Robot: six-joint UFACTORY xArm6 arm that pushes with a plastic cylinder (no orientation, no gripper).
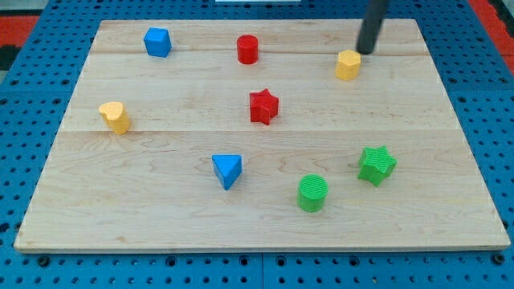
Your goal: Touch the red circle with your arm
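Note:
The red circle (247, 49) is a short red cylinder standing near the view's top, a little left of centre, on the wooden board (161, 217). My tip (366, 51) is at the view's top right, well to the right of the red circle and apart from it. The tip is just above and right of the yellow hexagon block (348, 65), close to it.
A red star (263, 106) lies below the red circle. A blue block (157, 42) is at top left, a yellow block (116, 117) at left, a blue triangle (227, 170) at lower centre, a green cylinder (312, 193) and a green star (376, 165) at lower right.

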